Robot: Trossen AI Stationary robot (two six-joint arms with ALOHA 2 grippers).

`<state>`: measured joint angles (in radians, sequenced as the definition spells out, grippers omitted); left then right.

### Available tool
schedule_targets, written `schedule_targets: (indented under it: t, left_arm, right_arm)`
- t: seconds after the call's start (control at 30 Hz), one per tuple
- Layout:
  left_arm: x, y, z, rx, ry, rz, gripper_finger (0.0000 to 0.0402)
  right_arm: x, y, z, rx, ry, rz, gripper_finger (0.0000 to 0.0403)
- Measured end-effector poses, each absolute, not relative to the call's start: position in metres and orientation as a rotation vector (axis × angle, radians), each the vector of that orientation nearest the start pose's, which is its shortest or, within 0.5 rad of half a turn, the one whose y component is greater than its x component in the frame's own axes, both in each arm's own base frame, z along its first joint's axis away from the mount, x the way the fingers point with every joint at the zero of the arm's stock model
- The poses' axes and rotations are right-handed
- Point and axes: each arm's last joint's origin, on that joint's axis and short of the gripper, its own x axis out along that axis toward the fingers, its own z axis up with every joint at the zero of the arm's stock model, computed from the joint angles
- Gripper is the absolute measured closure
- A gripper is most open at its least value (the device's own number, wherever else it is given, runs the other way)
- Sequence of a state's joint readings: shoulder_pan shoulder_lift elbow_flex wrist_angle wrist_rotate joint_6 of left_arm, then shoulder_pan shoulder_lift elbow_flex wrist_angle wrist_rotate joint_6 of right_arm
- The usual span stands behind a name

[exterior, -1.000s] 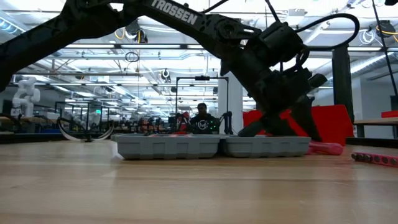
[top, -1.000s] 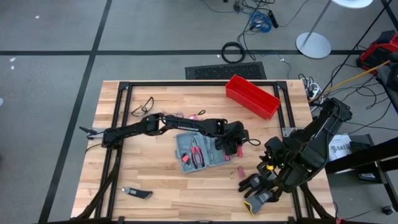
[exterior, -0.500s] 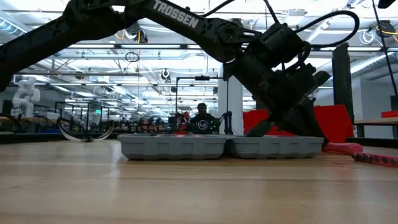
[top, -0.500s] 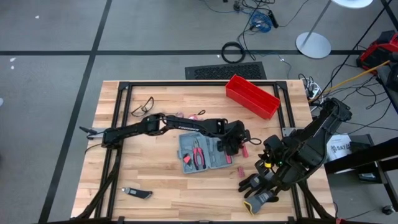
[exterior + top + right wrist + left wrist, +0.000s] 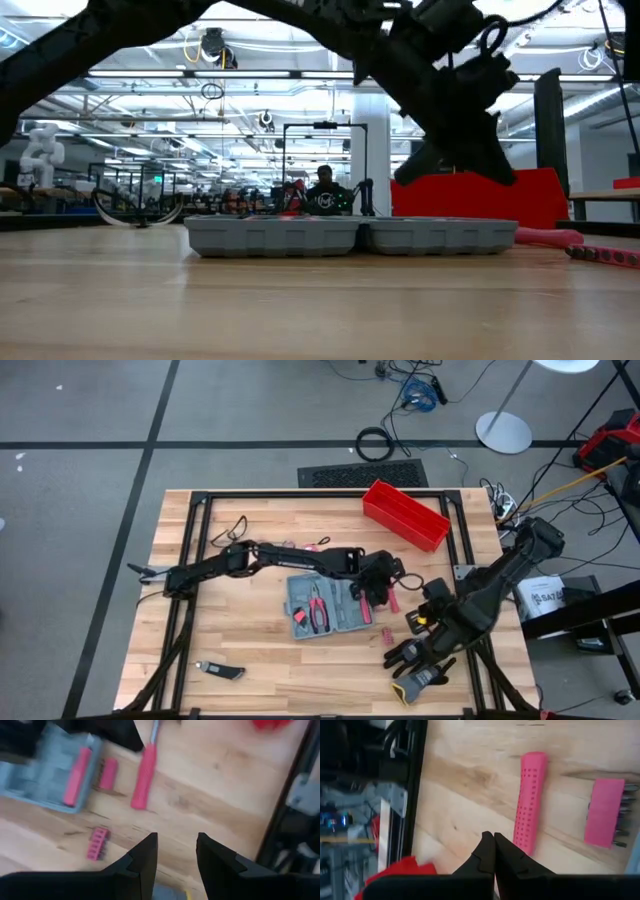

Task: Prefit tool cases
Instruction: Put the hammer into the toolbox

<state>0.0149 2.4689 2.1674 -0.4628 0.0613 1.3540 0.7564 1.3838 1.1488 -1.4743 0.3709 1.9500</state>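
The grey-blue tool case (image 5: 322, 605) lies open and flat on the wooden table, with red-handled pliers (image 5: 318, 606) in its slots; in the low view the tool case (image 5: 350, 236) rests on its bottom. My left gripper (image 5: 493, 840) is shut and empty. It hangs above the case's right end (image 5: 465, 160), beside a pink screwdriver handle (image 5: 530, 805) that lies on the table. My right gripper (image 5: 176, 850) stands open to the right of the case (image 5: 412, 622), with nothing between its fingers.
A pink bit holder (image 5: 97, 842) lies on the wood near the case's front right corner. A red bin (image 5: 405, 513) stands at the back right. Black-and-grey gloves (image 5: 415, 665) lie at the front right. A small black tool (image 5: 220, 672) lies at the front left.
My left gripper has shut from spread fingers down at the table by the case's right end and has risen above the case. The pink screwdriver has slid a little toward the table's right edge. My right gripper has shifted slightly toward the case.
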Motion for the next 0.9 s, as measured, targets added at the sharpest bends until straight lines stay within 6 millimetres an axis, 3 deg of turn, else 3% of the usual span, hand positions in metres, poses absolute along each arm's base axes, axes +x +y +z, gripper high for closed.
schedule_targets:
  t: [0.13,0.3,0.4,0.53,0.67,0.8,0.9]
  left_arm:
    - [0.533,0.007,0.210,1.227,0.741,-0.490,0.0400]
    - [0.482,0.022,0.292,1.055,0.809,-0.513,0.0393]
    - [0.450,0.042,0.343,0.938,0.772,-0.413,0.0393]
    - [0.396,0.069,0.423,0.836,0.621,-0.169,0.0392]
    - [0.336,0.083,0.488,0.739,0.445,0.068,0.0391]
    - [0.273,0.085,0.535,0.626,0.294,0.218,0.0391]
    - [0.242,0.082,0.550,0.552,0.241,0.262,0.0391]
  right_arm:
    - [0.172,0.130,0.236,0.704,0.994,-0.958,0.0272]
    - [0.187,0.110,0.218,0.645,0.981,-0.942,0.0243]
    - [0.195,0.093,0.216,0.604,1.009,-0.962,0.0217]
    - [0.214,0.066,0.216,0.617,1.029,-0.948,0.0180]
    - [0.236,0.030,0.213,0.682,1.045,-0.899,0.0154]
    - [0.246,-0.009,0.205,0.692,1.066,-0.951,0.0145]
    - [0.251,-0.026,0.194,0.707,1.123,-0.969,0.0147]
